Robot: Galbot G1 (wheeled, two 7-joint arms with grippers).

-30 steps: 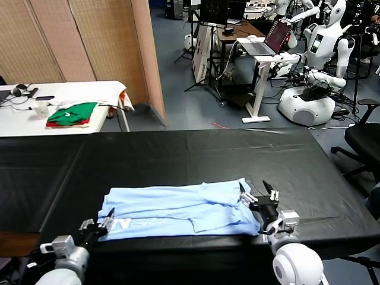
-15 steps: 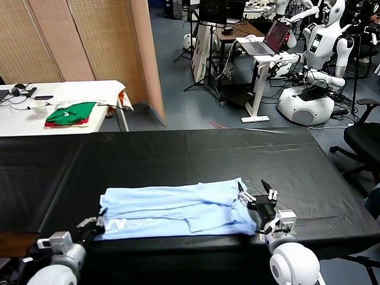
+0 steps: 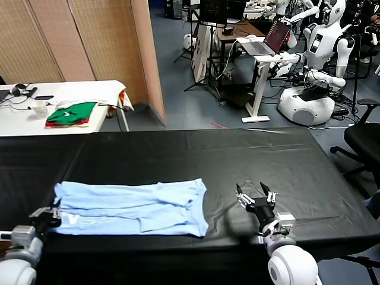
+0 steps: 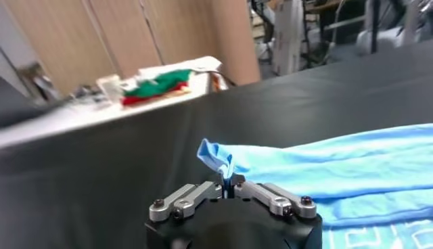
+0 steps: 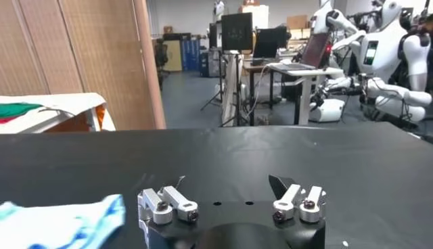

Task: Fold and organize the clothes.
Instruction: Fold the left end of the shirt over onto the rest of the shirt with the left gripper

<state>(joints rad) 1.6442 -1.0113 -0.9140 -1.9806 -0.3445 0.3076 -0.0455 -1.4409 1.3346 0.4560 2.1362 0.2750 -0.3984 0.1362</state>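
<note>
I see the light-blue T-shirt (image 3: 133, 206) lying flat on the black table (image 3: 196, 154), folded into a long band running side to side, on the left half of the near part of the table. A sleeve part overlaps the band toward its right end. White lettering shows faintly along the near edge by the left end; in the left wrist view a bit of white print (image 4: 369, 237) is visible on the near side of the fabric.

My left gripper (image 3: 47, 217) sits at the shirt's left end, low at the near-left table edge. Its fingers (image 4: 260, 191) are together, clamped on a small bunched corner of the shirt (image 4: 215, 157) that sticks up just above them.

My right gripper (image 3: 256, 198) hovers over bare table, near the shirt's right edge but apart from it. Its fingers (image 5: 168, 203) are spread wide, holding nothing. In the right wrist view the shirt's end (image 5: 67, 227) lies off to one side, clear of the fingers.

Beyond the black table: a white table (image 3: 65, 101) at far left with folded green and red garments (image 3: 71, 114), a wood-tone partition (image 3: 89, 41), a laptop (image 3: 274, 37) on a stand, and white robots (image 3: 320, 59) at far right.
</note>
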